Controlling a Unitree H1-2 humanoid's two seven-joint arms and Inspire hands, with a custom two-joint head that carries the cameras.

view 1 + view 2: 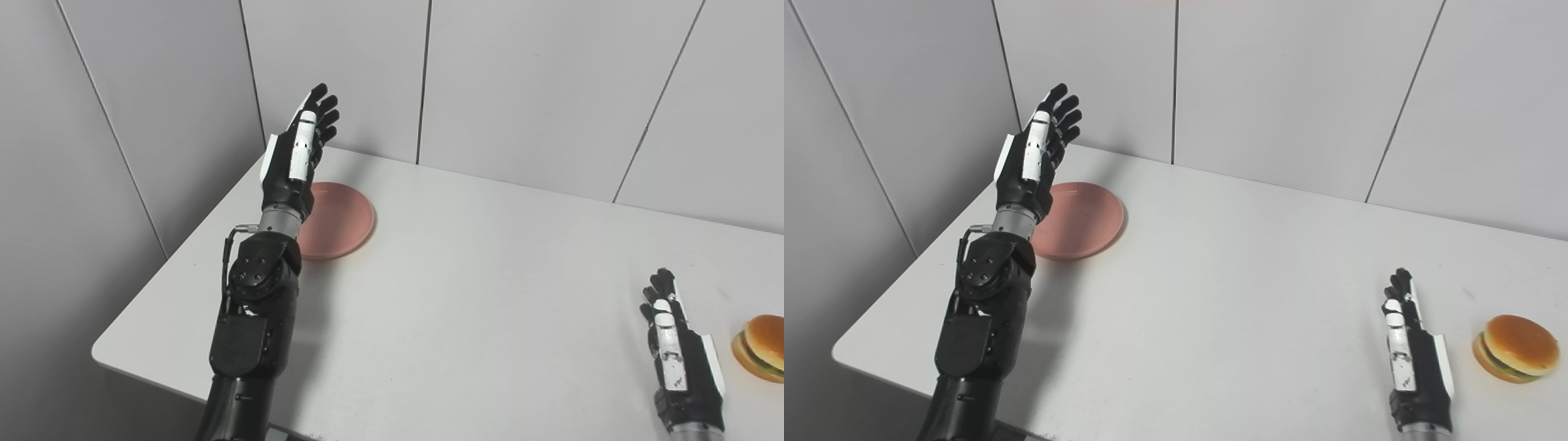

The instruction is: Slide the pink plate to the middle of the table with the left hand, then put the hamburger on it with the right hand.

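The pink plate lies flat on the white table near its far left corner. My left hand is open and raised above the plate's left edge, fingers stretched up and apart, holding nothing. Its wrist hides part of the plate's left rim. The hamburger sits on the table at the right, near the front. My right hand is open and empty, low by the table just left of the hamburger, not touching it.
Grey wall panels stand right behind the table's far edge and along its left side. The table's left front corner is near my left forearm.
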